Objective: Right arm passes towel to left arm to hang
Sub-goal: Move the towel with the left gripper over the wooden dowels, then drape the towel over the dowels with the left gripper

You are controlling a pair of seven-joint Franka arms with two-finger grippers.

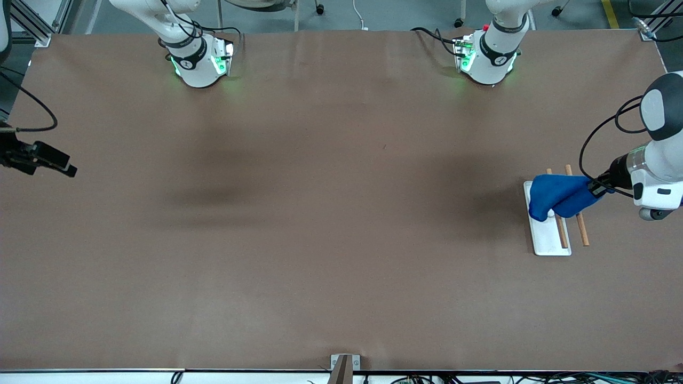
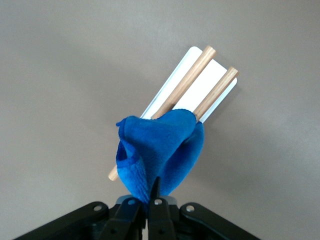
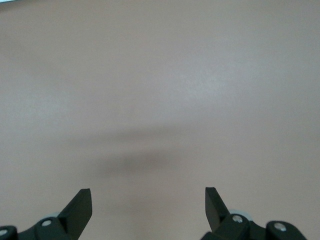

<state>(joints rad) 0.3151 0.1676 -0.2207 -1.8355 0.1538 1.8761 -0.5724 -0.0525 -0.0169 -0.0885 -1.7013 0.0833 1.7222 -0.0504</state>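
Note:
The blue towel (image 1: 557, 194) is bunched in my left gripper (image 1: 595, 188), which is shut on one end of it. The towel hangs across the two wooden rods (image 1: 582, 229) of the white flat tray (image 1: 549, 242), covering the middle of the rods. In the left wrist view the towel (image 2: 160, 150) sits just past my left gripper (image 2: 152, 192), with the rods (image 2: 192, 80) and the tray (image 2: 212, 75) showing past it. My right gripper (image 1: 69, 169) is open and empty over bare table at the right arm's end (image 3: 148, 200).
The brown table cover (image 1: 331, 213) spans the whole surface. The tray stands close to the table edge at the left arm's end. The two arm bases (image 1: 200, 64) (image 1: 488, 61) stand along the edge farthest from the front camera.

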